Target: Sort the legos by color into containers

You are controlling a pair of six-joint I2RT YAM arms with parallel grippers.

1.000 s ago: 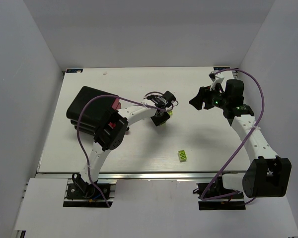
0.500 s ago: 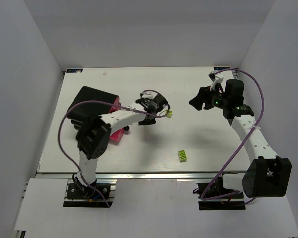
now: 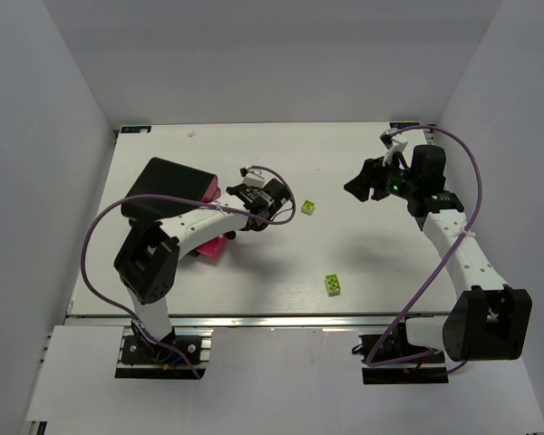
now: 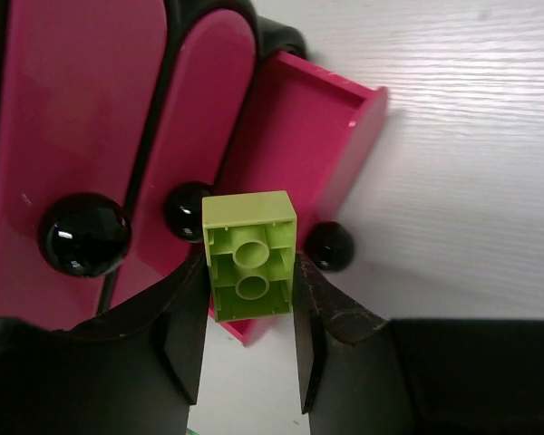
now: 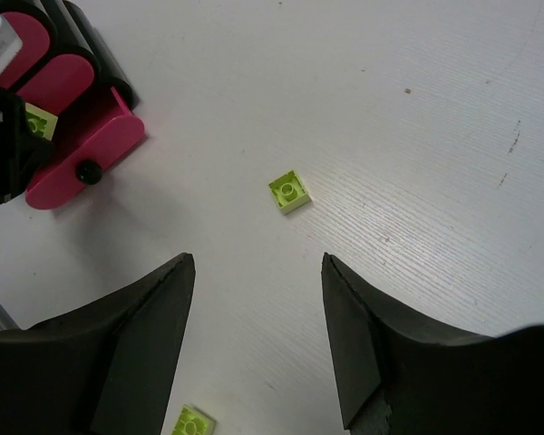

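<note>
Table (image 3: 363, 263), lime lego (image 4: 249, 256) in left fingers (image 4: 183, 340)

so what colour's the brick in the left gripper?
Lime green; brick shows best in left wrist view.

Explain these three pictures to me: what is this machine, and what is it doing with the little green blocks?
These are two robot arms bolted to a table, each ending in a two-finger gripper. One picture looks down from above; the other two come from cameras on the wrists. On the table stand a black cabinet of pink drawers, one open drawer pulled out, a loose lime brick mid-table and a second loose brick nearer the arms. The left gripper pinches a third lime brick close to that drawer. The right gripper is open and holds nothing.
</note>
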